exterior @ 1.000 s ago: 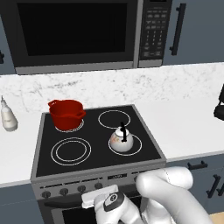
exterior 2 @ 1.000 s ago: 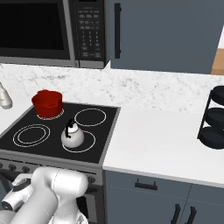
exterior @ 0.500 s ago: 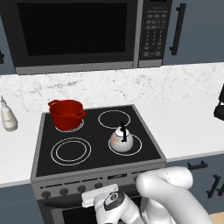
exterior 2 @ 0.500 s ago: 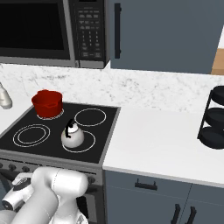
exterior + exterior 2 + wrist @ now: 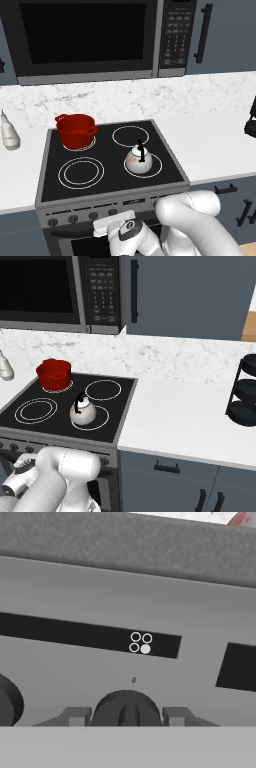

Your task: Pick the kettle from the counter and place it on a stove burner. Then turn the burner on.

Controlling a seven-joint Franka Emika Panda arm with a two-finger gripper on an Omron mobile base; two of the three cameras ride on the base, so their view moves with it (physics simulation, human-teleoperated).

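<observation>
The white countertop [image 5: 210,145] flanks the black cooktop [image 5: 105,175]. The kettle [image 5: 138,161] sits upright on the front right stove burner [image 5: 155,164]. The end effector [image 5: 128,717] straddles a dark knob [image 5: 126,708]; whether it grips cannot be told.

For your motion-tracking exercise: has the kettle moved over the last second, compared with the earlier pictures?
No. The kettle sits on the same front right burner ring of the cooktop, at the same spot relative to the red pot in both base views.
</observation>
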